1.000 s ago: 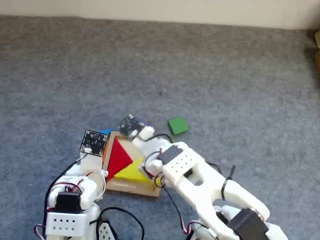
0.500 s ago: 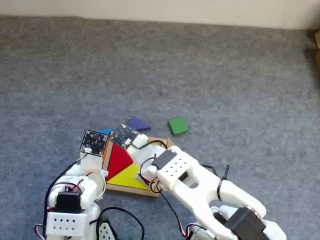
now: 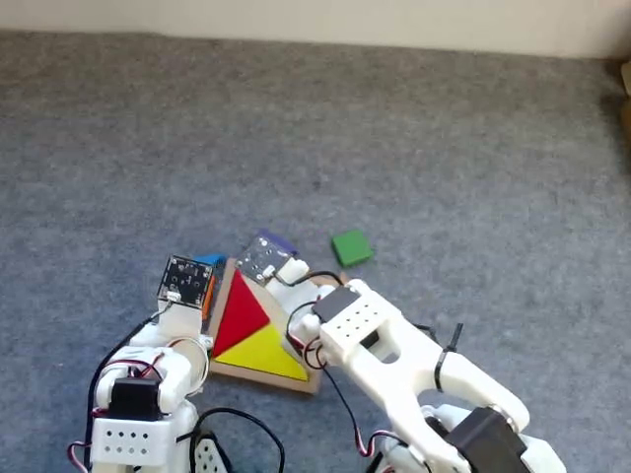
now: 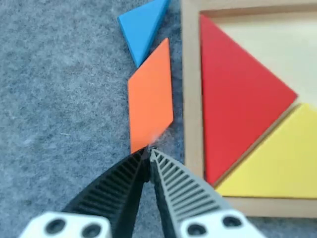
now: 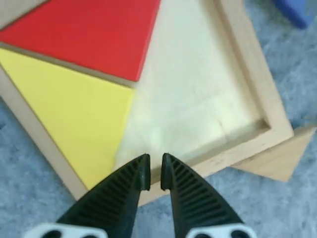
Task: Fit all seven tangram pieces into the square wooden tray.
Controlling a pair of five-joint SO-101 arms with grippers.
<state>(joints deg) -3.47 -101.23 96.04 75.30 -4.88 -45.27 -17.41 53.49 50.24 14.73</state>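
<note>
Now, my left jaws are fully closed, with their tips together, and they hold nothing. Their tips are at one sharp corner of the orange parallelogram [image 4: 151, 99]; I cannot tell if they touch it. This piece lies flat on the tabletop [image 3: 444, 148], just beside the outer rim of the square wooden tray [image 4: 189, 99]. The blue triangle [image 4: 143, 25] lies just past the orange piece, corner to corner with it.

My right jaws are narrow and also hold nothing. They hang over the bare wooden floor of the tray, close to its rim. Inside the tray the red triangle [image 5: 94, 29] and the yellow triangle [image 5: 74, 109] lie flat, side against side, each with its long side along the rim. A wood-coloured triangle [image 5: 277, 158] lies outside, against one tray corner.

The tray is near the tabletop edge where my bases stand. The purple piece [image 3: 279, 241] is just beyond the tray, and the green square [image 3: 352, 247] is a little apart, toward the middle.
</note>
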